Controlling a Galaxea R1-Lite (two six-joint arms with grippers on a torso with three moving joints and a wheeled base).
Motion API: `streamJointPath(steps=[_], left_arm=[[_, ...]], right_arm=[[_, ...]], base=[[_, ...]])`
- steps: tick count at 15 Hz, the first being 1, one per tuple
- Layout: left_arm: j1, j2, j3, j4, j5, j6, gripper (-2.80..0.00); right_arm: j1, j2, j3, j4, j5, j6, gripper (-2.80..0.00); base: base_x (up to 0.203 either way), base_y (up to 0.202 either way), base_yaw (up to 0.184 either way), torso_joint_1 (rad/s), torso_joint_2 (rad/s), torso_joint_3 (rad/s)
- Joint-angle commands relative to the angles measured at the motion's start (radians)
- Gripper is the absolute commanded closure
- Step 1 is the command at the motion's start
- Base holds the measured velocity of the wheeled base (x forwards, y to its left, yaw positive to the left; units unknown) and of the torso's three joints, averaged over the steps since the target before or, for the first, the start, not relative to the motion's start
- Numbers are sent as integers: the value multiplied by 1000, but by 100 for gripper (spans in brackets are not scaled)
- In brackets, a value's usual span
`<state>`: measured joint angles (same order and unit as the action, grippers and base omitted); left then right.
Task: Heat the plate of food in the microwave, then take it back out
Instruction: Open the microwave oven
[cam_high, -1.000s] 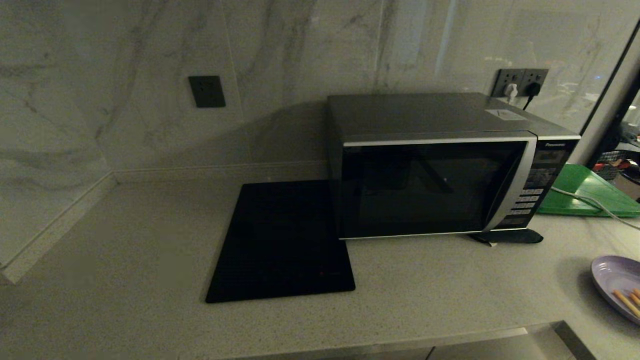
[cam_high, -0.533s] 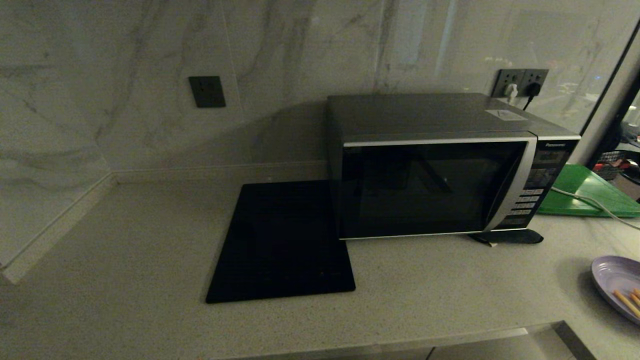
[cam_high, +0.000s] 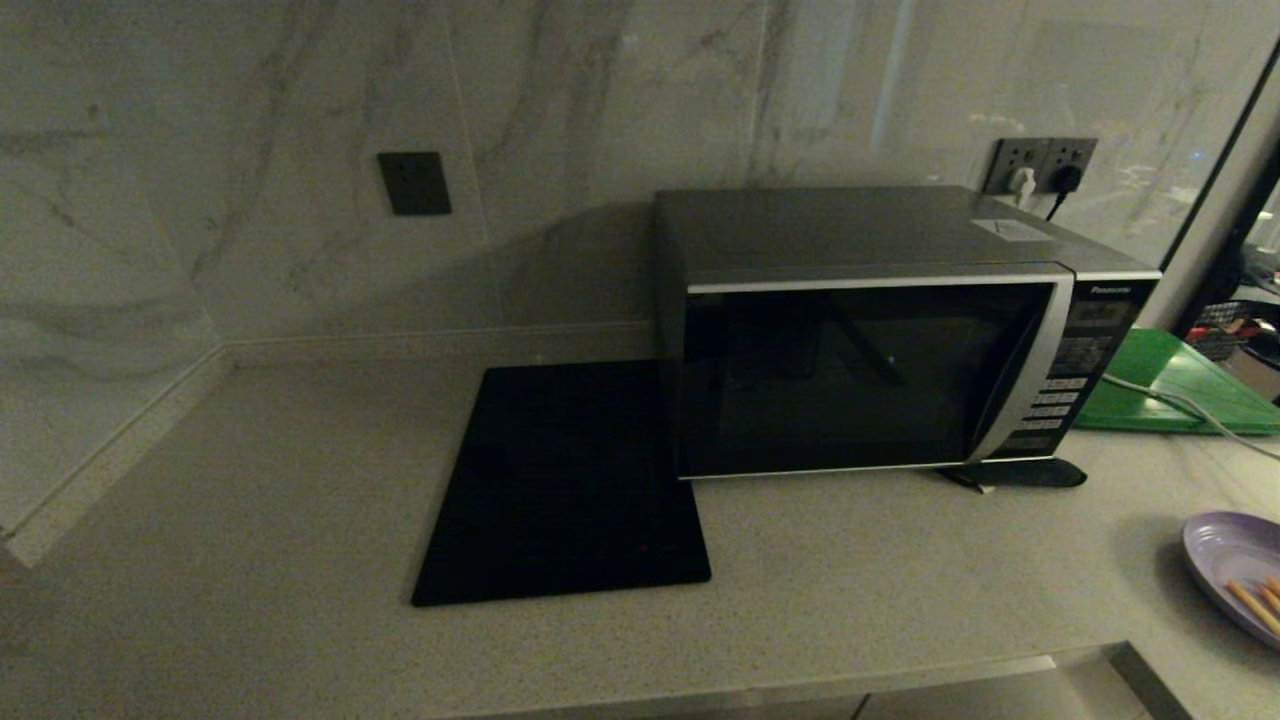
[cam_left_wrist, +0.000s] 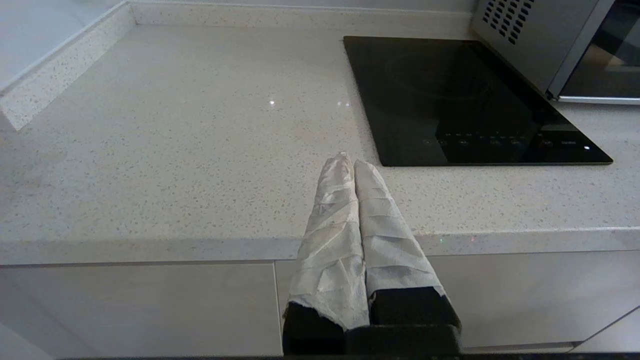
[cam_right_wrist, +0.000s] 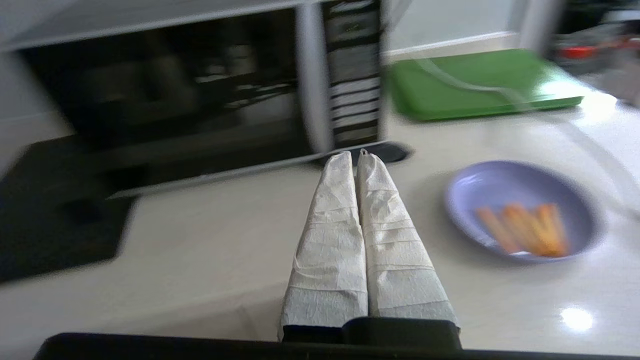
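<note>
Neither arm shows in the head view. The left gripper (cam_left_wrist: 354, 162) hangs at the near edge of the counter (cam_high: 250, 520), near the cooktop (cam_high: 565, 480), its wrapped fingers pressed together and holding nothing. The right gripper (cam_right_wrist: 356, 156) hovers over the counter, pointing at the microwave (cam_high: 880, 340), fingers likewise closed and empty. The microwave's door is closed. The plate (cam_high: 1225, 565) lies near and right of the microwave, apart from it.

A home kitchen. A microwave (cam_high: 880, 340) and a flat black cooktop (cam_high: 565, 485) sit on a speckled stone counter (cam_high: 250, 520). Marble wall (cam_high: 200, 150) behind.
</note>
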<state>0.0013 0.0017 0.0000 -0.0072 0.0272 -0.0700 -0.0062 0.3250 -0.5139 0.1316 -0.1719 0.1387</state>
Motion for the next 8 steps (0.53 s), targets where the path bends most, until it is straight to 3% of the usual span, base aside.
streamJointPath(steps=[1, 4, 8], left_arm=[[0, 0, 0, 0, 2, -1, 0], [0, 0, 0, 0, 0, -1, 0], [0, 0, 0, 0, 2, -1, 0]], right_arm=[[-2, 222, -103, 0, -105, -38, 0], [-3, 397, -147, -72, -233, -118, 0], [0, 655, -150, -360, -365, -155, 0]], base=[[0, 0, 0, 0, 0, 0], [0, 0, 0, 0, 0, 0], [0, 0, 0, 0, 0, 0]])
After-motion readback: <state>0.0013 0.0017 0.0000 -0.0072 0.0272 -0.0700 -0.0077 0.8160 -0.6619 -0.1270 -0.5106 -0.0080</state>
